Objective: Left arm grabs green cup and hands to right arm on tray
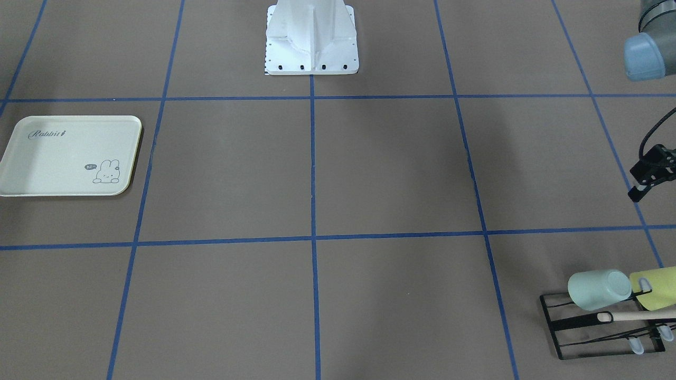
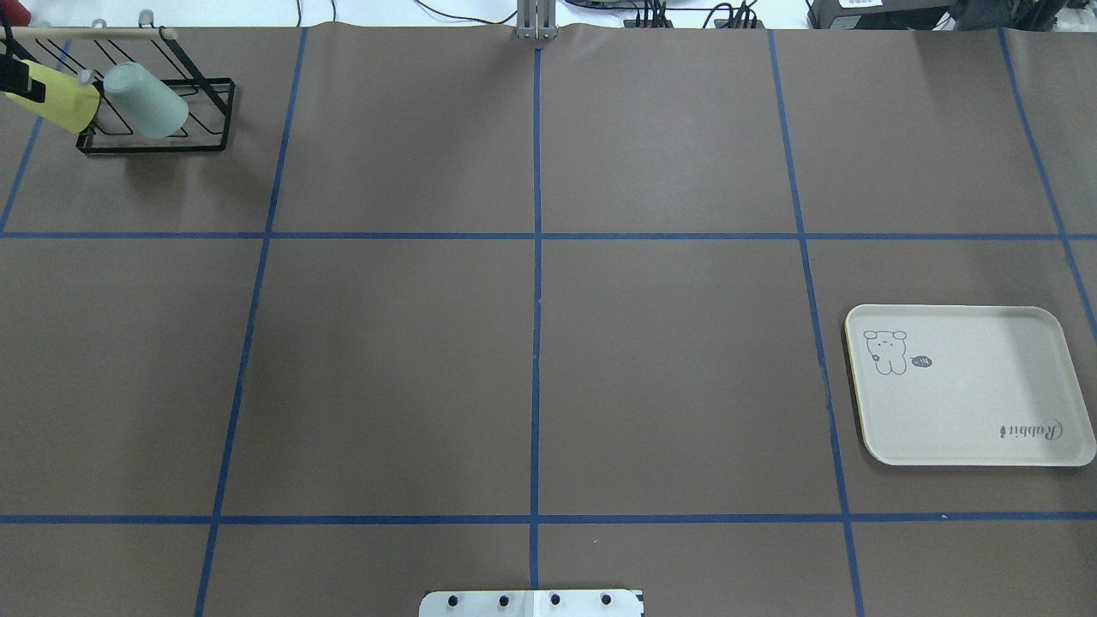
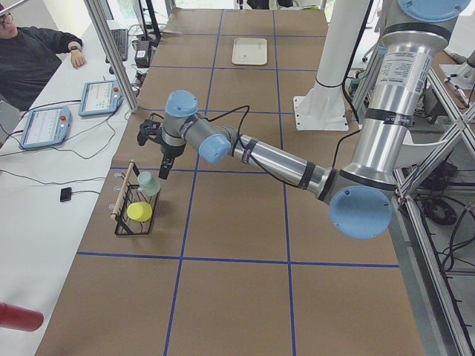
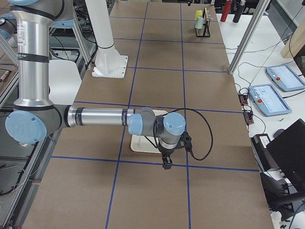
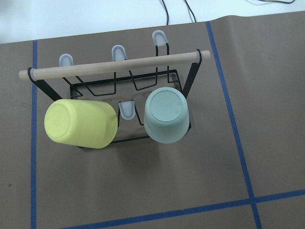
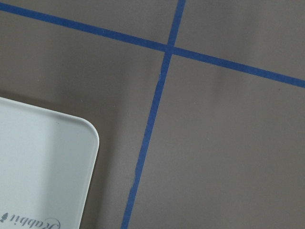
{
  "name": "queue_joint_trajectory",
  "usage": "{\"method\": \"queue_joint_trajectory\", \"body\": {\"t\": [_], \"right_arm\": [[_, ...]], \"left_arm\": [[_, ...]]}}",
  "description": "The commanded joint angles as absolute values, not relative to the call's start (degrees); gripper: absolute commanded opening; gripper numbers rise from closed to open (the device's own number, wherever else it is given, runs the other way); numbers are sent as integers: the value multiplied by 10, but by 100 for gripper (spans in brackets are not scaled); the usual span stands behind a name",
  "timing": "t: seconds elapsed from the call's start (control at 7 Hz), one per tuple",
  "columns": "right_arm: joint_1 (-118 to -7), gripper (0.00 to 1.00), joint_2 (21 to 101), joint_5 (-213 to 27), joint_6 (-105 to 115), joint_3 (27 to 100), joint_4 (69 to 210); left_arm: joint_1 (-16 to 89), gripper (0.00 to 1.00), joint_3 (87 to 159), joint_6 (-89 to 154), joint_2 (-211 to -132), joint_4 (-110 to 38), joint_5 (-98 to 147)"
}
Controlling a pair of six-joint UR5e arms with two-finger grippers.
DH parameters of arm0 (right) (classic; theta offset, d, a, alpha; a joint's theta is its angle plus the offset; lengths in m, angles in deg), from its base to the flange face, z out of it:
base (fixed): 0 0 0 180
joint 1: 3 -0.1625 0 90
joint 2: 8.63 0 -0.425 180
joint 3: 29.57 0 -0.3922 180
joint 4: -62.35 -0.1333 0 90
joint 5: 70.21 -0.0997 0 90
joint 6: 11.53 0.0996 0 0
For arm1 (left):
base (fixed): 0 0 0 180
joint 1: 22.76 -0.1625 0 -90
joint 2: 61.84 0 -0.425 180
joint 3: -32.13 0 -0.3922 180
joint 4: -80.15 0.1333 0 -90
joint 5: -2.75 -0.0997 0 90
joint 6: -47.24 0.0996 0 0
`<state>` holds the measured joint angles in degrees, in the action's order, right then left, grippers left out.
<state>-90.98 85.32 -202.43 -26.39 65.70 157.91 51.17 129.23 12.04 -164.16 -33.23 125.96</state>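
The pale mint-green cup (image 1: 599, 289) hangs mouth-down on a black wire rack (image 1: 560, 322), beside a yellow-green cup (image 1: 657, 287). The left wrist view looks straight down on the green cup (image 5: 164, 116). My left gripper (image 1: 645, 183) hovers above the rack, a little toward the robot, at the front-facing view's right edge. Its one visible finger splays outward and it holds nothing. The cream Rabbit tray (image 2: 968, 411) lies bare at the table's other end. My right gripper (image 4: 165, 161) hangs beside the tray's outer edge. It shows only in the exterior right view, so I cannot tell its state.
The white robot base (image 1: 311, 42) stands at the table's middle edge. A wooden bar (image 5: 114, 67) tops the rack. An operator (image 3: 30, 52) sits with tablets (image 3: 102, 97) along the far side. Blue tape lines grid the brown table.
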Motion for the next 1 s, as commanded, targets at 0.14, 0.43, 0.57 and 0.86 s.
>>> {"method": "queue_joint_trajectory", "body": {"t": [0.14,0.43,0.57,0.86], "right_arm": [[-910,100,854,-2023,-264,657,1579],[-910,100,855,-2023,-264,657,1579],[-910,100,855,-2023,-263,657,1579],[-910,100,855,-2023,-263,657,1579]], "left_arm": [[462,100,1245,-30,-1629,-491,1161],[418,100,1245,-53,-1628,-494,1048],[402,100,1246,-65,-1628,-510,1010],[355,100,1233,-100,-1628,-540,924]]}}
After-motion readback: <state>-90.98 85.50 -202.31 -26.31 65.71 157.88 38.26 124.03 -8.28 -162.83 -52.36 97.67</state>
